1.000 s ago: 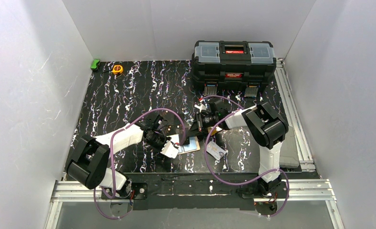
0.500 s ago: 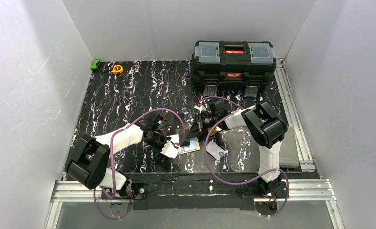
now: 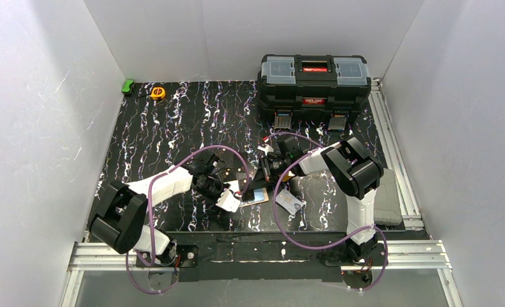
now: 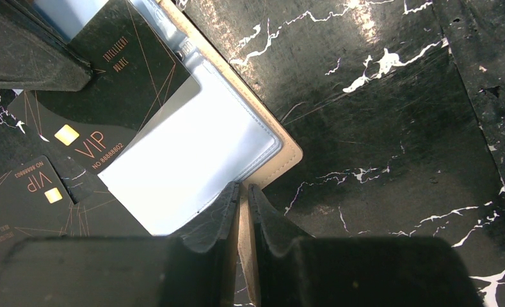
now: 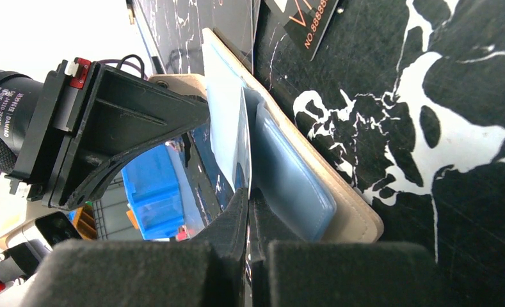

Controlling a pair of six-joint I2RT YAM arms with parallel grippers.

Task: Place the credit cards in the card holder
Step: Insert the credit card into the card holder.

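card [image 4: 125,83] being slotted into card holder [image 4: 287,150]
holder clamped by left gripper [image 4: 243,192], card pinched by right gripper [image 5: 248,198]; forward push likely needed.

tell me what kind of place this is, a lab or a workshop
Most likely a robot lab test cell: white panel walls box in a black marbled table, and two robot arms stand at its near edge by aluminium rails.

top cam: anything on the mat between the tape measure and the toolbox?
No. In the top external view, the stretch of black marbled mat between the yellow tape measure and the black toolbox is bare.
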